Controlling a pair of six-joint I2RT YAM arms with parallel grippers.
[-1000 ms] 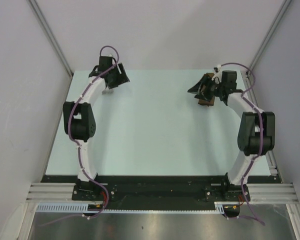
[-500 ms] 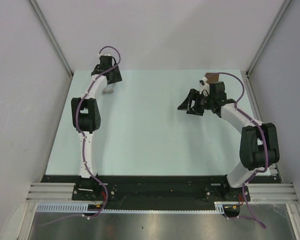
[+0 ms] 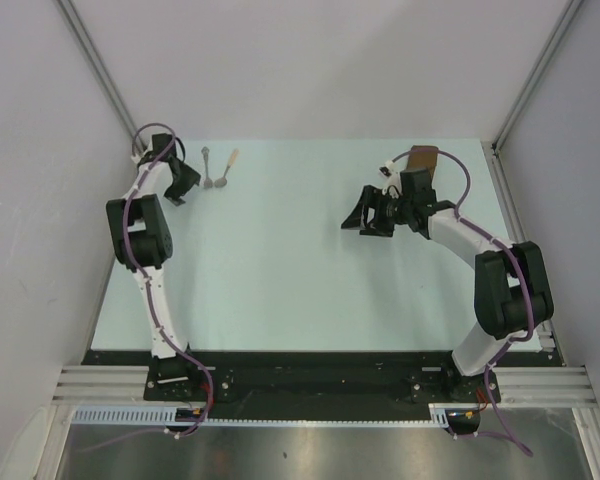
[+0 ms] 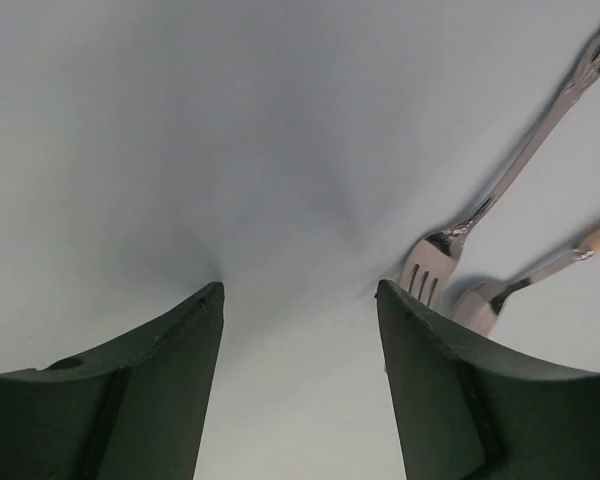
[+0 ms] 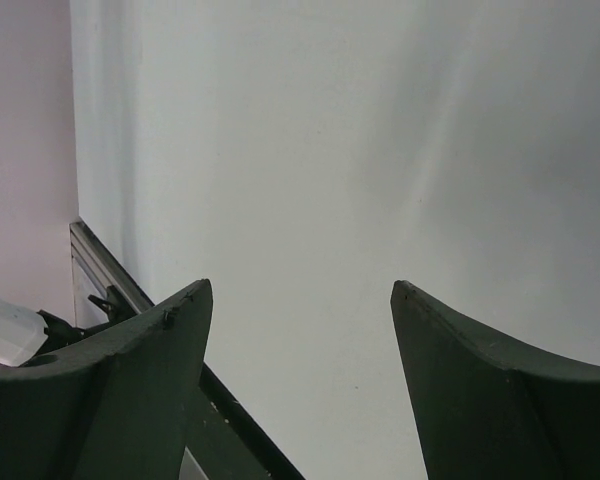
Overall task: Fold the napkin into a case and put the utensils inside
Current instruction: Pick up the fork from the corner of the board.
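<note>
from above: my left gripper [image 3: 180, 186] sits at the far left corner of the table [image 3: 300, 290], just beside the fork [image 3: 208, 170] and the spoon [image 3: 227, 170]. they lie side by side, heads toward me, handles pointing away. i'd say i'm parked here because those two go in next. the napkin [image 3: 424, 160] lies at the far right edge, folded long and narrow like a pouch. my right gripper [image 3: 366, 218] hangs near it but toward the middle, off the cloth, touching nothing. left wrist view: my fingers [image 4: 160, 380] are spread with only bare table in the gap. the fork [image 4: 432, 272] is just off my right-hand finger and the spoon [image 4: 480, 303] is tucked beside it, so i'm offset, not yet lined up for a pick. right wrist view: fingers [image 5: 130, 400] wide apart too, empty, just table, a wall [image 5: 25, 130] and a rail [image 5: 105, 265] at the edge. the napkin is out of shot here.
</note>
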